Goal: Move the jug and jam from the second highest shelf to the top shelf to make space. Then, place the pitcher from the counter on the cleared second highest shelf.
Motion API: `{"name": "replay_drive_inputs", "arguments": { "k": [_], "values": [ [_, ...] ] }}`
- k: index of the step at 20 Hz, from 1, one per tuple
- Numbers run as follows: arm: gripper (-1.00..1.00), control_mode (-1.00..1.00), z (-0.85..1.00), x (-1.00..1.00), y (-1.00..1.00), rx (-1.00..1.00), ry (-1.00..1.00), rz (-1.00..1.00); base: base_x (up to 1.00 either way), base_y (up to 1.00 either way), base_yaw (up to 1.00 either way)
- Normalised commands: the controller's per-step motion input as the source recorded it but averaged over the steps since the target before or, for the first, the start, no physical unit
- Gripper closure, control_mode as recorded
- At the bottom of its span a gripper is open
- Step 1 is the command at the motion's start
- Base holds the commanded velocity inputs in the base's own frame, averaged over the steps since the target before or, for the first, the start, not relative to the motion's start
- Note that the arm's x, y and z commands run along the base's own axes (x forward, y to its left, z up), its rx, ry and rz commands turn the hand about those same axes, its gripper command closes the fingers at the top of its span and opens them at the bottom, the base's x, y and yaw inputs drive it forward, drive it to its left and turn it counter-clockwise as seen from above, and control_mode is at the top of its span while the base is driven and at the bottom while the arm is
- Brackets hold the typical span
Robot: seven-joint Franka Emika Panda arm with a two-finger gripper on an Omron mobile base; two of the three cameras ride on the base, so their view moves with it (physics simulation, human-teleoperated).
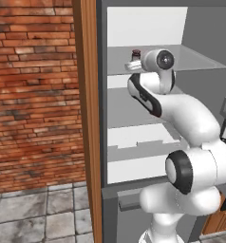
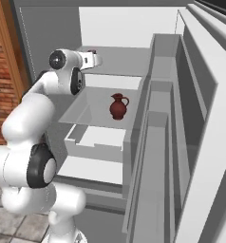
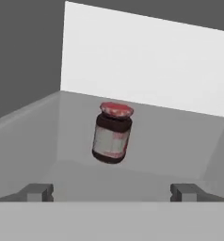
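One jam jar stands alone mid top shelf, clear board all round; fingers spread wide, empty. One jug below on the second shelf.

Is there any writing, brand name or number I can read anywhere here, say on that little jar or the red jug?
None can be read.
The jam: its pale label shows only reddish smudges, too blurred to make out any letters.
The jug: plain red-brown glaze, no marks.
The robot arm and the grey cabinet's boards: no lettering visible.
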Motion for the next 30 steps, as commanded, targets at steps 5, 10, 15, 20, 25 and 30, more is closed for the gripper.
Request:
{"name": "replay_drive_inputs", "arguments": {
  "k": [5, 10, 15, 20, 25, 30],
  "values": [
    [-1.00, -1.00, -0.14, -0.99, -0.08, -0.01, 0.11, 0.00, 0.00, 0.00, 0.00],
    [-1.00, -1.00, -0.26, -1.00, -0.32, 0.00, 0.02, 0.00, 0.00, 0.00, 0.00],
    [-1.00, -1.00, -0.31, -1.00, -0.38, 0.00, 0.00, 0.00, 0.00, 0.00, 0.00],
    [-1.00, -1.00, -0.40, -0.87, -0.34, 0.00, 0.00, 0.00, 0.00, 0.00, 0.00],
    [-1.00, -1.00, -0.31, -0.49, -0.19, 0.00, 0.00, 0.00, 0.00, 0.00, 0.00],
    [-1.00, -1.00, -0.05, -0.11, -0.09, 0.00, 0.00, -0.03, 0.00, 0.00, 0.00]
  ]
}}
